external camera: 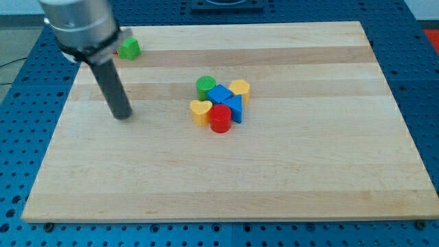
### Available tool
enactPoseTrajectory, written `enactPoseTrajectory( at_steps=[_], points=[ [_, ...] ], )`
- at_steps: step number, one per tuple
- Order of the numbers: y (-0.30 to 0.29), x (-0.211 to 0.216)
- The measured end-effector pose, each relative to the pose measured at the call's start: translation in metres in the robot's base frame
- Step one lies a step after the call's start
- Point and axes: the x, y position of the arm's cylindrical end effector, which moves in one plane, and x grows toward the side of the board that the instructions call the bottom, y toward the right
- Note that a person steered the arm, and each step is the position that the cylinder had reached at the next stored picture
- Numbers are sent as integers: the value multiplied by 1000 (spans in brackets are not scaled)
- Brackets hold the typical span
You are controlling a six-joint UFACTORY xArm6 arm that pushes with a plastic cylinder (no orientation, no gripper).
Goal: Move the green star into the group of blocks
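Observation:
The green star (pixel 128 48) lies near the board's top left corner, partly behind the arm. My tip (pixel 122 114) rests on the board below the star, well to the left of the group. The group sits near the middle: a green cylinder (pixel 205 86), a yellow block (pixel 239 88), a blue block (pixel 219 95), a blue triangular block (pixel 234 108), a yellow heart (pixel 200 110) and a red cylinder (pixel 220 118), all touching or nearly so.
The wooden board (pixel 274 178) lies on a blue perforated table (pixel 422 82). The arm's grey body (pixel 79 24) hangs over the top left corner.

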Motion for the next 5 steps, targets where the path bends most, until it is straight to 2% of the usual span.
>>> enactPoseTrajectory(
  at_steps=[4, 5],
  points=[
    [-35, -14],
    [-63, -56]
  ],
)
